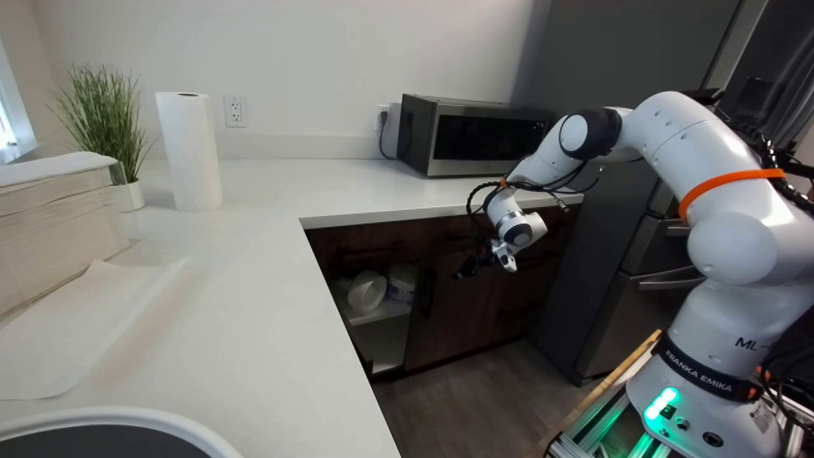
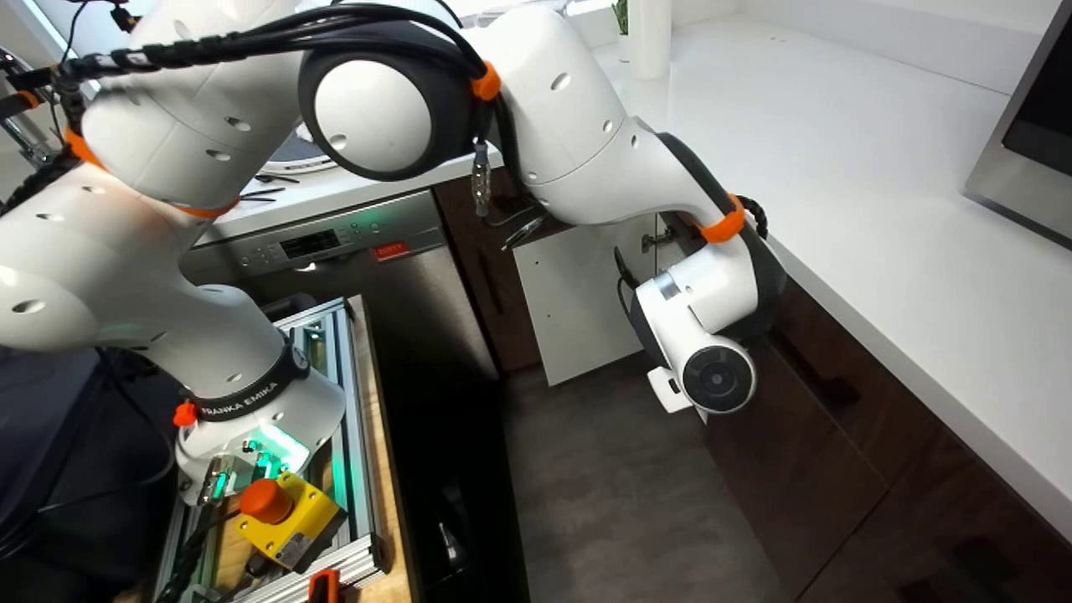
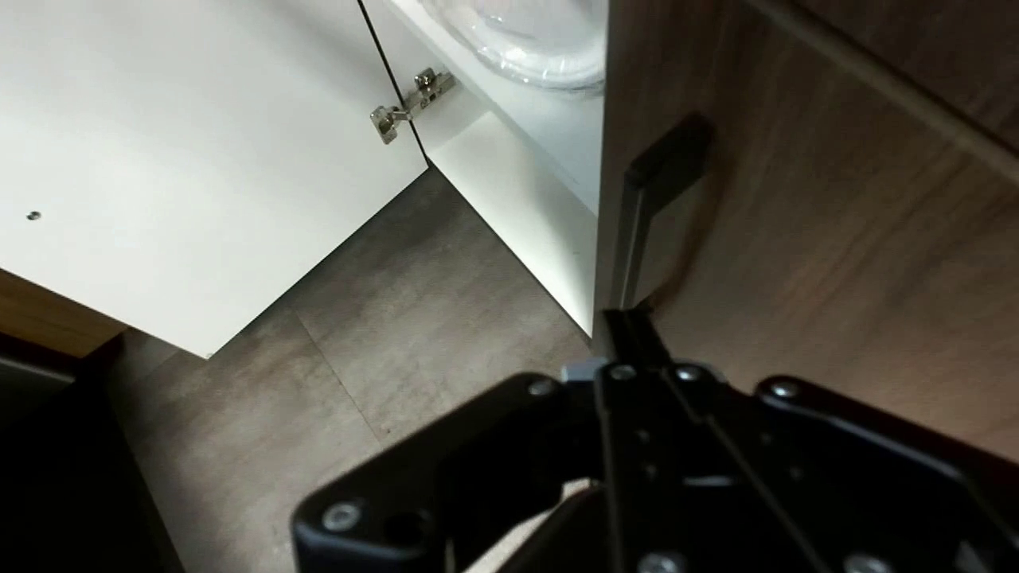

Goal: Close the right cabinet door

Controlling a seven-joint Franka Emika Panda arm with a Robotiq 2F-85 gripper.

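Note:
The right cabinet door [image 3: 828,239] shows its dark brown face in the wrist view, with a dark bar handle [image 3: 649,199] near its left edge. It looks shut or nearly shut; its pale inner face is hidden. In an exterior view the door [image 1: 451,318] stands right of the open cabinet space. My gripper [image 3: 629,314] has its fingers together, with nothing seen between them. The tips are in front of the door by the handle's lower end; contact is unclear. In an exterior view the gripper [image 1: 467,268] is by the door's upper part.
A second door [image 2: 578,310] stands open, its pale face showing; it also shows in the wrist view [image 3: 199,159]. White containers [image 1: 367,291] sit on the cabinet shelf. The arm's end is out in front of the counter edge. A dishwasher [image 2: 368,301] and a tall grey appliance [image 1: 591,254] flank the area.

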